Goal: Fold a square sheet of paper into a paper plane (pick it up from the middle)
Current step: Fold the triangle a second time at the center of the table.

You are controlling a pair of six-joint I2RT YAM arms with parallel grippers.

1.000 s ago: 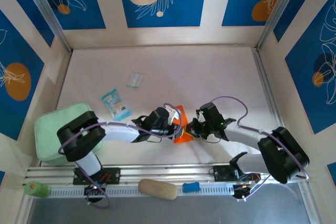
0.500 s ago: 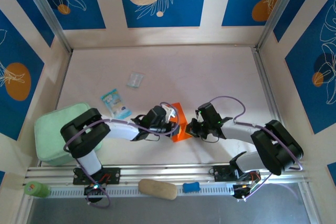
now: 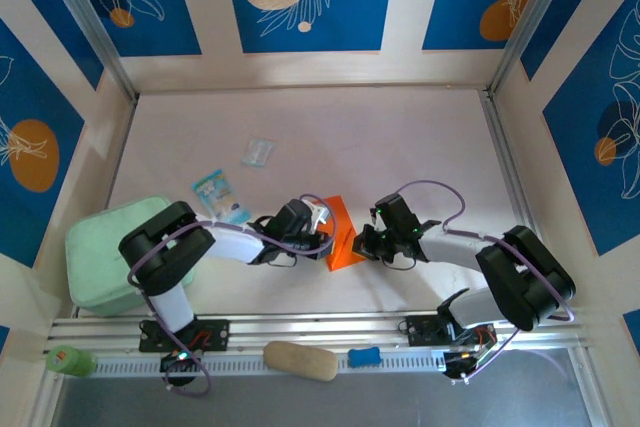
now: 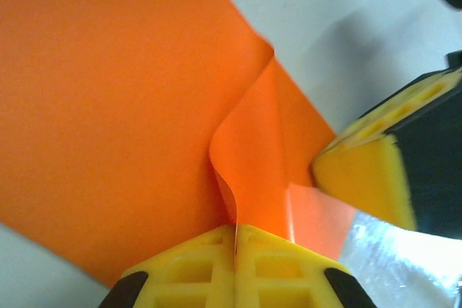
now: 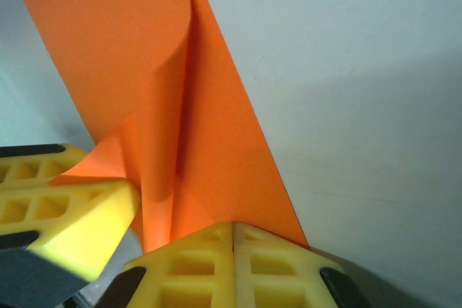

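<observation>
Near the front-centre of the table (image 3: pixel 420 137), top view: both hands meet at the square sheet of paper (image 3: pixel 341 235). The left hand (image 3: pixel 324 232) is on its left side and the right hand (image 3: pixel 361 244) on its right, with both arms lying low across the table. The sheet looks partly folded over, an orange wedge between the two hands rather than a flat square. Left wrist cam: left hand (image 4: pixel 234 242) has its yellow pads pressed together with a thin orange edge running into the seam, so it is pinching the paper (image 4: pixel 108 91). A curled flap rises from that pinch; the fold is rounded, not creased flat. The rest of the sheet lies flat on the table. One yellow finger (image 4: pixel 364 178) of the right hand sits against the flap's right side. Right wrist cam: right hand (image 5: pixel 232 242) also has its pads closed together on an orange strip. The paper (image 5: pixel 123 34) is doubled over with a soft rolled fold. A left-hand finger (image 5: pixel 68 203) touches a turned-up corner at lower left. Off to the left, well apart from the paper, are a blue-and-white packet (image 3: pixel 221 197), a clear wrapper (image 3: pixel 257 152) and a mint green pad (image 3: pixel 100 257).
</observation>
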